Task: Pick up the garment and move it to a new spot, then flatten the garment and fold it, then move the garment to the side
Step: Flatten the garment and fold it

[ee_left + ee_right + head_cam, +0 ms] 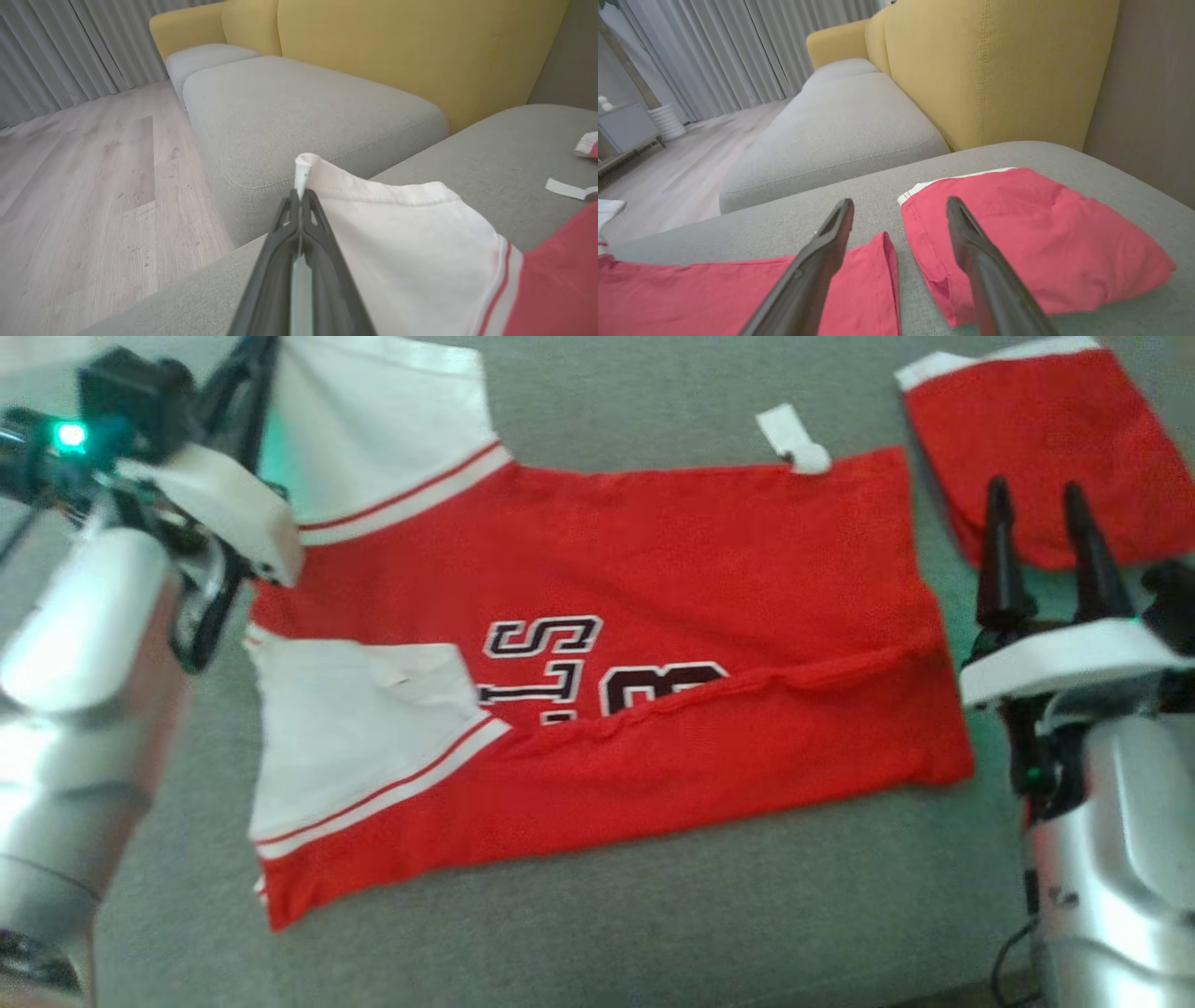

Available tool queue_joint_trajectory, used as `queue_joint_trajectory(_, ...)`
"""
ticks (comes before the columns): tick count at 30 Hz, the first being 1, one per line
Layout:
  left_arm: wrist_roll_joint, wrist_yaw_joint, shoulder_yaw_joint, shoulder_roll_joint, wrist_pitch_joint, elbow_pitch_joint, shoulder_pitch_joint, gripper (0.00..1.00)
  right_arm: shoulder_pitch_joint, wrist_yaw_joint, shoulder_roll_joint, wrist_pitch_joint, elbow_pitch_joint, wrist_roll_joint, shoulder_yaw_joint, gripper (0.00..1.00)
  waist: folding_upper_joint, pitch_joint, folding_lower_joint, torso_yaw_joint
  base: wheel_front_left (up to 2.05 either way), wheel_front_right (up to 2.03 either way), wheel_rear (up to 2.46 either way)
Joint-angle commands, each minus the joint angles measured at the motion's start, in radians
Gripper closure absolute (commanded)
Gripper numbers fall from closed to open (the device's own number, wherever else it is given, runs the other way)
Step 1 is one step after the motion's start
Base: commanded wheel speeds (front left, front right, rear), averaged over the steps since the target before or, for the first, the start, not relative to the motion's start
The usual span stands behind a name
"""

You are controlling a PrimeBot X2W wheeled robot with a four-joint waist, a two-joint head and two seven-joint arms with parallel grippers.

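The garment (653,569) is a red jersey with white sleeves and dark lettering, lying spread on the grey sofa cushion (653,924) with its near edge folded over. My left gripper (254,359) is at the top left, shut on the hem of the far white sleeve (397,233), which is lifted off the cushion. In the left wrist view the fingers (299,198) pinch the sleeve's edge. My right gripper (1034,490) stands open off the jersey's right edge, holding nothing. Its open fingers (900,205) straddle the gap between the jersey's red hem (714,289) and another red cloth.
A second, folded red cloth (1046,439) lies at the back right of the cushion (1031,242). A white tag (792,439) sticks out at the jersey's far edge. Behind are a yellow backrest (397,56), another grey cushion (303,107) and wooden floor (70,186) to the left.
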Motion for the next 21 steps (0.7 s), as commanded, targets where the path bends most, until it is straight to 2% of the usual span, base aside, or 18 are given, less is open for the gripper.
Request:
queue_joint_trajectory(1,-0.001,0.010,0.039,0.032,-0.012,-0.029,-0.013,1.00,-0.031,-0.001,-0.004,0.008,-0.026,-0.011,0.012,0.00,0.0000,-0.019,0.0001,0.044,0.00,0.00,0.00)
queue_joint_trajectory(8,0.015,0.046,0.007,0.026,-0.034,-0.171,0.072,1.00,-0.151,-0.001,-0.006,0.202,0.103,-0.089,-0.049,0.00,0.0000,-0.019,0.0001,0.123,0.00,0.00,0.00)
queue_joint_trajectory(11,0.020,0.059,-0.007,0.026,-0.021,-0.215,0.094,1.00,-0.204,-0.001,-0.034,0.261,0.175,-0.121,-0.057,0.00,0.0000,-0.015,0.0001,0.144,0.00,0.00,0.00)
queue_joint_trajectory(16,0.018,0.074,-0.024,0.019,0.002,-0.266,0.118,1.00,-0.279,-0.001,-0.100,0.334,0.344,-0.155,-0.056,0.00,0.0000,0.002,0.0001,0.168,0.00,0.00,0.00)
queue_joint_trajectory(21,0.022,0.073,-0.041,0.010,0.017,-0.287,0.113,1.00,-0.331,-0.001,-0.135,0.344,0.445,-0.132,-0.006,0.00,0.0000,0.018,0.0001,0.176,0.00,0.00,0.00)
